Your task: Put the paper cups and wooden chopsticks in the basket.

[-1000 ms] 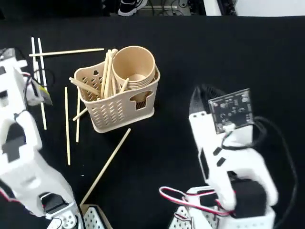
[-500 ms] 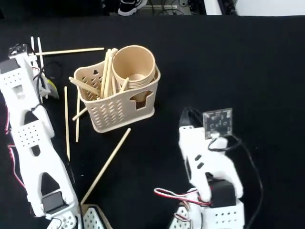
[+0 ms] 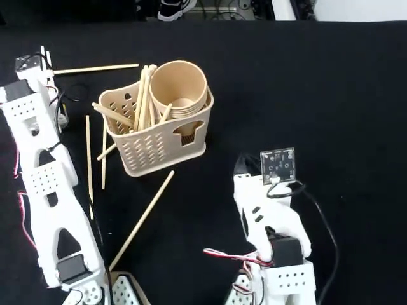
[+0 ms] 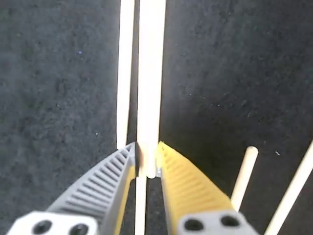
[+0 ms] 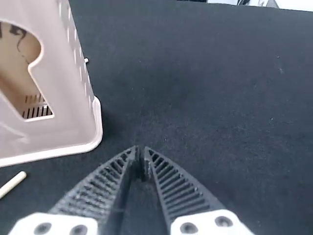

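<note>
A: Where's the left pincer (image 4: 146, 152)?

B: At the table's (image 3: 318, 95) far left; it's pinching two chopsticks (image 4: 150, 73), seemingly toward one end; a third stick (image 4: 125, 73) lies just beside them.

A: How will they handle?

B: Light, stiff, thin wood, I'd judge; smooth and round, so they may swivel in the jaws; a hold nearer the middle would carry them steadier; an end hold should suit dropping it upright into the basket (image 3: 159, 149).

A: And the right pincer (image 5: 141, 156)?

B: Pressed together on nothing; low over the table, just beside the basket's wall.

A: Counts?

B: One basket; the cups (image 3: 179, 86) sit nested inside it, several rims showing, the exact number I can't tell; roughly five sticks stand in there beside them. Loose on the table I count about eight; the three at the left pincer, a crosswise stick (image 3: 95, 67) behind the basket, three left of it, a slanting stick (image 3: 143, 216) in front.

A: The cups themselves?

B: Thin paper, easily crushed, I'd say; they're already in the basket.
</note>
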`<state>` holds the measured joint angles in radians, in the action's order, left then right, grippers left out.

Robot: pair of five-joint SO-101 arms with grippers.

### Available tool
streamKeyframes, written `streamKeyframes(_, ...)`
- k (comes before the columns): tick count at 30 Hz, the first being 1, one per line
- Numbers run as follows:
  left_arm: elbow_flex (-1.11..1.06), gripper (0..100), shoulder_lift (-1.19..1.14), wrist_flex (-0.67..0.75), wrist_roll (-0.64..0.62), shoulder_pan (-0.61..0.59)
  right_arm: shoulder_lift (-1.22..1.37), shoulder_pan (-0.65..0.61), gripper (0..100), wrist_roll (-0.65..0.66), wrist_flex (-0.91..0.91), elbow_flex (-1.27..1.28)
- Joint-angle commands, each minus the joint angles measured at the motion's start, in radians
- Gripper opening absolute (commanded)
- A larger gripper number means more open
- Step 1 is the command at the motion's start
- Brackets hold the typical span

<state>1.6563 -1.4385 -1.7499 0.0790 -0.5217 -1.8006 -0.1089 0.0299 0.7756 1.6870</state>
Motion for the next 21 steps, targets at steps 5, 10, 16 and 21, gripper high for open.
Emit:
streamKeyframes(5,-0.114,3,0.253,-0.015,0.002,-0.030,-0.090,-0.014,1.5,-0.006,0.012,-0.002)
streamKeyframes(10,-0.544,3,0.646,-0.015,0.000,-0.028,-0.085,-0.017,1.5,-0.009,0.012,-0.002)
streamKeyframes(16,-1.050,3,1.238,-0.005,0.008,0.004,-0.085,-0.017,1.5,-0.009,0.012,-0.002)
streamKeyframes(21,-1.285,3,1.606,0.143,0.008,0.004,-0.085,-0.015,1.5,-0.009,0.014,-0.002)
